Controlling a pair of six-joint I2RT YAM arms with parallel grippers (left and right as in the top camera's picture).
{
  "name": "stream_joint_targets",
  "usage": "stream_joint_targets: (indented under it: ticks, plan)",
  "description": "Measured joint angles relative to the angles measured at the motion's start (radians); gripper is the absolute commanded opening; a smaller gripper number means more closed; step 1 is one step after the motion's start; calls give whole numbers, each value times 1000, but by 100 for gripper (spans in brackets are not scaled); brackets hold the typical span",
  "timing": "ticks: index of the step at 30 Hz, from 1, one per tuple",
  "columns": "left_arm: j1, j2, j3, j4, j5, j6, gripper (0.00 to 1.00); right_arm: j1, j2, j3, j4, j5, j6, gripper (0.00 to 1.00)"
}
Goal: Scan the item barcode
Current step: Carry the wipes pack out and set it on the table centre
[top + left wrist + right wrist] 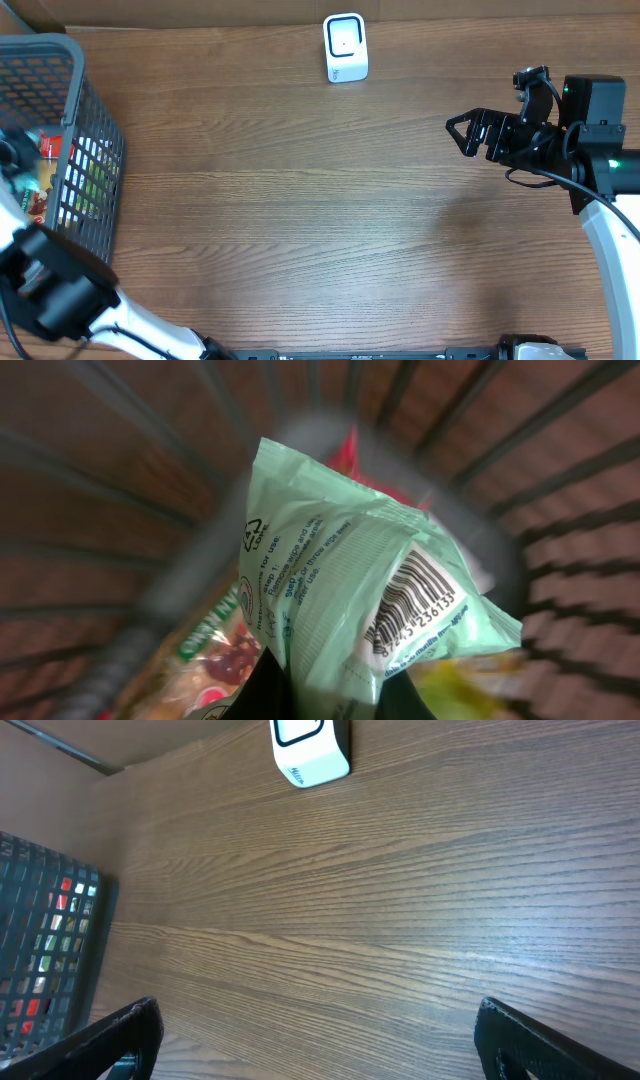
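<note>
Wooden table (300, 220); green packet (330, 560) (in basket (97, 120))

Mint-green packet (320, 560), black barcode (415, 595); basket (95, 150) apparently dark grey; white scanner (345, 47).

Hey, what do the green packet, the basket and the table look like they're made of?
The green packet looks like thin plastic film, slightly glossy: it creases and carries printed text and a barcode. The basket is probably matte grey plastic, given its even lattice; coated wire can't be ruled out. The table is wood or wood-look laminate: brown, long grain lines, soft sheen.
</note>
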Motion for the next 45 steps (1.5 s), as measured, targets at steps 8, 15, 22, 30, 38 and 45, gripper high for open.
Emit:
stream_joint_targets:
  ticks: [8,15,22,30,38,45]
  plan:
    - [-18,-349,52,25,219,-179,4,0,0,0,1,0,0,100]
    - [-228,-442,65,-188,445,-237,4,0,0,0,0,5,1,100]
    - [-609,-371,-57,-252,351,-242,4,0,0,0,0,38,0,100]
    - [-920,-161,-232,-209,111,-394,4,0,0,0,0,49,0,100]
    - [-1050,58,-260,-239,48,-535,44,0,0,0,0,53,0,100]
    - [-1106,79,-235,-284,32,-536,77,0,0,0,0,53,0,100]
